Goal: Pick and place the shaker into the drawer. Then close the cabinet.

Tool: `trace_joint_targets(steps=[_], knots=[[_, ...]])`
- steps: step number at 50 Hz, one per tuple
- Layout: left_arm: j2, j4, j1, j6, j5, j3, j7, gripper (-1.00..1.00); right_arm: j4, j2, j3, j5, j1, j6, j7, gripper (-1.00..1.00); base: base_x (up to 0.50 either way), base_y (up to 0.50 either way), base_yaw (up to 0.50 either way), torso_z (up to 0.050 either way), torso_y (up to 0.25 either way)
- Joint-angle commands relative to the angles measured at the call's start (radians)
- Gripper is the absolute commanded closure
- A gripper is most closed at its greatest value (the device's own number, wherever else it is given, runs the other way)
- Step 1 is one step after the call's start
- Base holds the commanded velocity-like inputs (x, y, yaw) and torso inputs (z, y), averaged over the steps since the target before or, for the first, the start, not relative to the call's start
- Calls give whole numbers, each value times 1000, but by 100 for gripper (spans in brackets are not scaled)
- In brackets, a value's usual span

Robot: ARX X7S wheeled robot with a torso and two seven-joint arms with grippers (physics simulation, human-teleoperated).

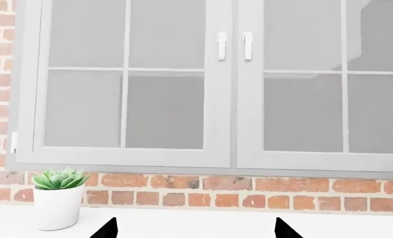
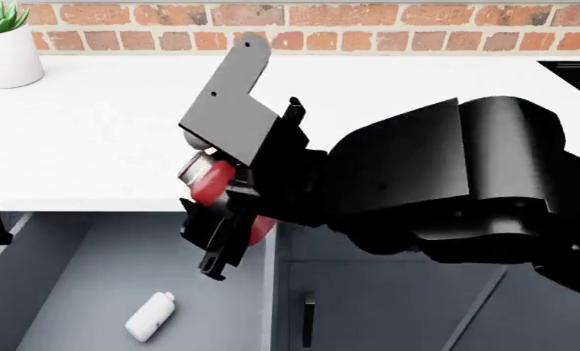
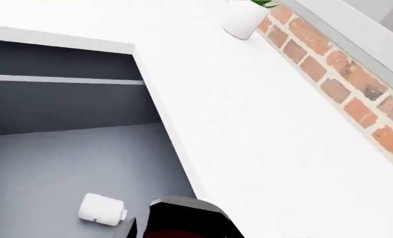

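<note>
In the head view my right gripper (image 2: 229,223) is shut on the shaker (image 2: 208,180), a red bottle with a silver cap. It holds the shaker tilted above the right side of the open drawer (image 2: 85,270), at the counter's front edge. In the right wrist view the shaker (image 3: 180,234) shows as a dark red patch under a black finger, with the drawer floor (image 3: 57,163) beyond. My left gripper (image 1: 196,232) is open and empty, facing a window above the counter. The slate cabinet front (image 2: 388,307) with a black bar handle (image 2: 307,319) is right of the drawer.
A small white bottle (image 2: 150,316) lies on the drawer floor; it also shows in the right wrist view (image 3: 101,208). A potted succulent (image 2: 5,44) stands at the counter's back left, also in the left wrist view (image 1: 57,198). A brick wall (image 2: 368,33) backs the white counter (image 2: 94,124).
</note>
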Motion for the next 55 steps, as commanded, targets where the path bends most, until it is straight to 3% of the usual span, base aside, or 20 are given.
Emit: trace_joint_targets(steps=[1,10,21,55], knots=[[43,15,241,134,23,-167,80,-100,365,-160,-151,-212,122,42,-388,100,0,0,0,0,0],[120,15,240,120,66,-150,133,-100,587,-279,-250,-329,88,-20,-541,100,0,0,0,0,0],[192,13,223,71,103,-122,169,-100,639,-379,-290,-354,-40,-86,-557,100,0,0,0,0,0],[286,-1,189,23,181,-75,241,-100,640,-400,-377,-346,-257,-135,-502,100,0,0,0,0,0]])
